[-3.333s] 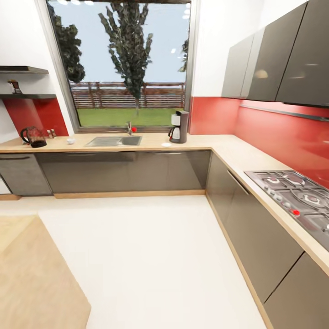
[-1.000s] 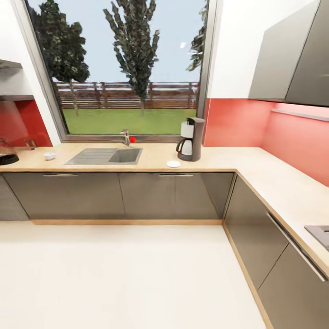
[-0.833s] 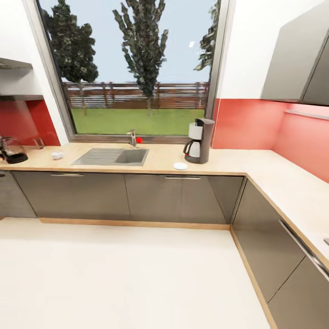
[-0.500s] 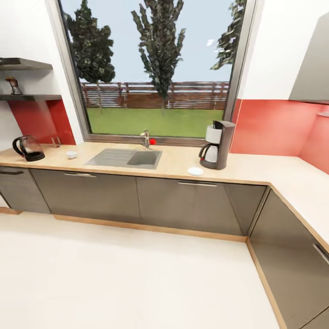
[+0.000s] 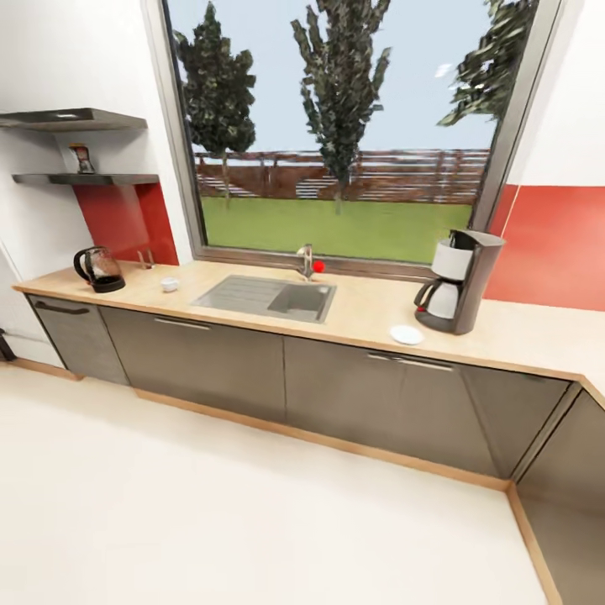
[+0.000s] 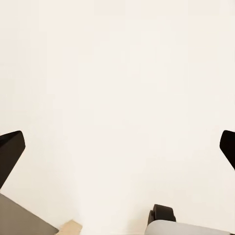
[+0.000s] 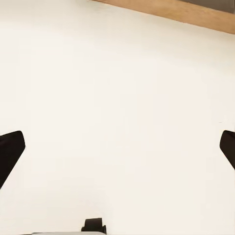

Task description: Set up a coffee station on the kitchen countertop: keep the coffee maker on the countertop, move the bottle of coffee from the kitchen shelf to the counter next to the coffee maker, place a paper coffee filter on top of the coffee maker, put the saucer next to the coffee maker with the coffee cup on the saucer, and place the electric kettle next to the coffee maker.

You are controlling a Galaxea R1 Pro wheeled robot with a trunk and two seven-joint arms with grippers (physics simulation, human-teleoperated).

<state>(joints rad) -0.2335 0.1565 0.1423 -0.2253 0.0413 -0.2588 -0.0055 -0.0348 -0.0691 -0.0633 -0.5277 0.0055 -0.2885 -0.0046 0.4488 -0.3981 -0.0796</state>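
In the head view the coffee maker, black with a white housing and carafe, stands at the right of the kitchen countertop. The white saucer lies just in front of it, to its left. Far along the counter to the left sits the tiny white coffee cup, and beyond it the dark electric kettle. The bottle of coffee stands on the lower wall shelf. My left gripper and right gripper are open over bare pale floor, holding nothing.
A steel sink with a tap lies mid-counter under a large window. Grey cabinet fronts run below, turning a corner at the right. Wide pale floor spreads in front. A robot base part shows in the left wrist view.
The camera has swung left and come closer, so the whole picture slid right: kettle, cup and shelf with the bottle now show well. The things themselves have not moved.
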